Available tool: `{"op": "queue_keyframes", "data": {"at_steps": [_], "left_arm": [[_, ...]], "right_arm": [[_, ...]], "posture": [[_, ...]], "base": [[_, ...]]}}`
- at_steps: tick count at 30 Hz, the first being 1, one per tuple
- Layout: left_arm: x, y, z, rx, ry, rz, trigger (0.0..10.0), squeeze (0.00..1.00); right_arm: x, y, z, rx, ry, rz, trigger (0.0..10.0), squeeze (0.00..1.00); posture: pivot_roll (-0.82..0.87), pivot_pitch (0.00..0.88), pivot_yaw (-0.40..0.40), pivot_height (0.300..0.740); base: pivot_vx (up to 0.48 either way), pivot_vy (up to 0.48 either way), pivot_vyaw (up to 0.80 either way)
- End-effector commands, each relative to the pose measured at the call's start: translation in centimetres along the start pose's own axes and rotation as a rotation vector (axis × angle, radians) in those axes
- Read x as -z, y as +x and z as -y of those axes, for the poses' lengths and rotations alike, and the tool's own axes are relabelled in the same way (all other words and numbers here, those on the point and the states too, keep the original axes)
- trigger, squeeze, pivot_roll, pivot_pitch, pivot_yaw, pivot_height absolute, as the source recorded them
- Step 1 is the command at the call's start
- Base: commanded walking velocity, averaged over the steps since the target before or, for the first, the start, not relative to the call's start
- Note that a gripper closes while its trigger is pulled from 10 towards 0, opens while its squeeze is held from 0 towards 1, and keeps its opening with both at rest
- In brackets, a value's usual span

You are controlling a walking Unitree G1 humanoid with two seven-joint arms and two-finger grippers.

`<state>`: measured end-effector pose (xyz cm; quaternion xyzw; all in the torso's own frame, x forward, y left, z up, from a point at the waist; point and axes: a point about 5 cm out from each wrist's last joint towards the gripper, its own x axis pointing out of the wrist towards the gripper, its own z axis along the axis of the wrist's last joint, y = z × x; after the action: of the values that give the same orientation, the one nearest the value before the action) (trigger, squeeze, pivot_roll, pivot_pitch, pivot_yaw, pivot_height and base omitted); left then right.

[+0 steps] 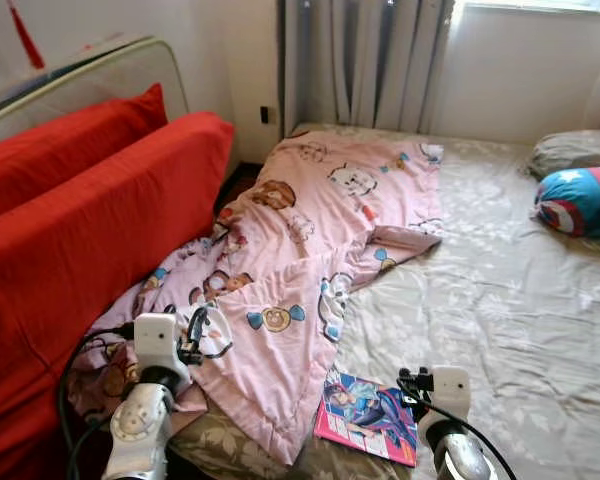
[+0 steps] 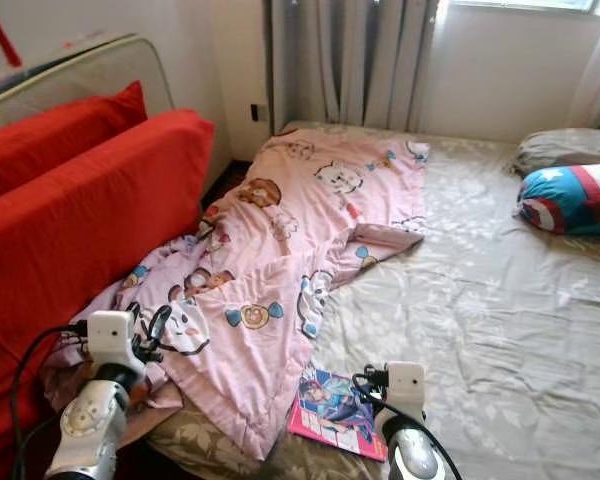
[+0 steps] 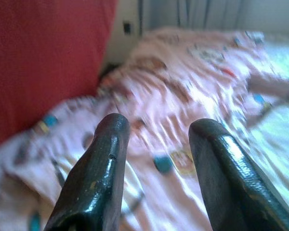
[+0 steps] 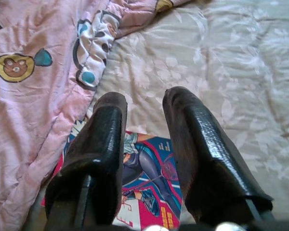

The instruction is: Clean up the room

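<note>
A crumpled pink cartoon-print blanket [image 1: 300, 260] lies across the left half of the bed. A colourful pink magazine [image 1: 368, 414] lies flat on the beige sheet beside the blanket's near corner. My left gripper [image 3: 156, 139] hovers open over the blanket's near left part, nothing between its fingers. Over the magazine [image 4: 149, 185] my right gripper [image 4: 143, 103] stands open, its fingers [image 4: 106, 139] above the cover and empty.
A red padded headboard or sofa back [image 1: 90, 220] runs along the left. The beige floral bed sheet [image 1: 500, 300] stretches to the right. A star-patterned blue and red pillow [image 1: 580, 200] and a grey pillow [image 1: 575, 150] lie at the far right. Curtains [image 1: 365, 60] hang behind.
</note>
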<state>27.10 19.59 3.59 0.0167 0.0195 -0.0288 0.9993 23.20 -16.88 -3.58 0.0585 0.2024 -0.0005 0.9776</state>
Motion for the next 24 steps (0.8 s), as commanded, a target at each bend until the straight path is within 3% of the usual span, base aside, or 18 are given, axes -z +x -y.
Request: {"op": "queue_keyframes", "data": {"at_steps": [1,8,11,15,20,24], "left_arm": [[-0.4,-0.2,-0.3,-0.004,-0.003,0.003,10.0,0.0],[-0.8,-2.1,0.7,0.044,-0.009,0.0,10.0,0.0],[-0.6,-2.2,0.8,0.045,-0.013,-0.006,10.0,0.0],[-0.6,-2.2,1.1,0.057,-0.016,-0.016,10.0,0.0],[-1.1,-2.3,1.1,0.057,-0.021,-0.027,10.0,0.0],[-1.3,-2.2,1.1,0.053,-0.023,-0.025,10.0,0.0]], "right_arm": [[-0.7,0.1,-0.3,-0.008,0.004,0.052,10.0,0.0],[-1.6,-0.4,0.1,0.018,-0.025,0.134,10.0,0.0],[-1.9,-0.4,0.0,0.025,-0.039,0.149,10.0,0.0],[-2.9,-0.2,-0.2,0.023,-0.124,0.195,10.0,0.0],[-4.2,-0.2,-0.4,0.028,-0.114,0.245,10.0,0.0],[-4.4,-0.2,-0.4,0.023,-0.123,0.259,10.0,0.0]], "posture": [[-0.01,0.0,0.004,0.74],[-0.02,0.0,-0.001,0.74],[-0.02,0.0,-0.002,0.74],[-0.02,0.0,-0.002,0.74],[-0.02,0.0,-0.007,0.71],[-0.01,0.0,-0.011,0.71]], "base": [[0.0,0.0,0.0],[0.0,0.0,0.0],[0.0,0.0,0.0],[0.0,0.0,0.0],[0.0,0.0,0.0],[0.0,0.0,0.0]]}}
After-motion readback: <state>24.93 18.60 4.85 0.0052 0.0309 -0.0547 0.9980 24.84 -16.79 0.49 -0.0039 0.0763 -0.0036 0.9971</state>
